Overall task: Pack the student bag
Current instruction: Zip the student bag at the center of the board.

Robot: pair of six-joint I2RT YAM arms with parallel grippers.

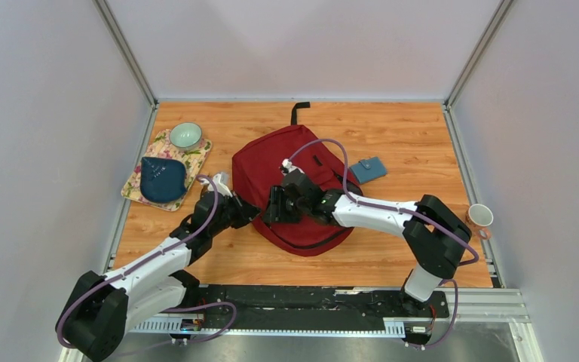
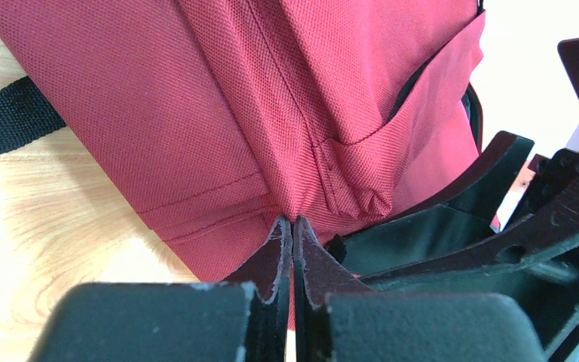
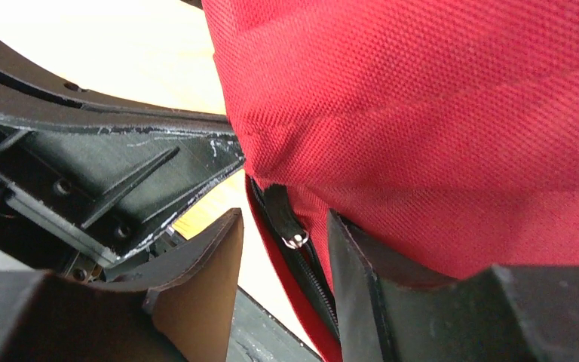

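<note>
Left tool [image 2: 292, 224] pinching student bag [image 1: 286, 160], right tool [image 3: 285, 220] open astride zipper [image 3: 317, 283], both reaching inward

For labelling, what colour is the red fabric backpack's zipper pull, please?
Black zipper pull, silver-tipped; best in right wrist view.

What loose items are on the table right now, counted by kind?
Red backpack: 1
Dark blue pouch: 1
Blue wallet: 1
Green bowl: 1
Cup: 1
Floral mat: 1
Total: 6
</note>
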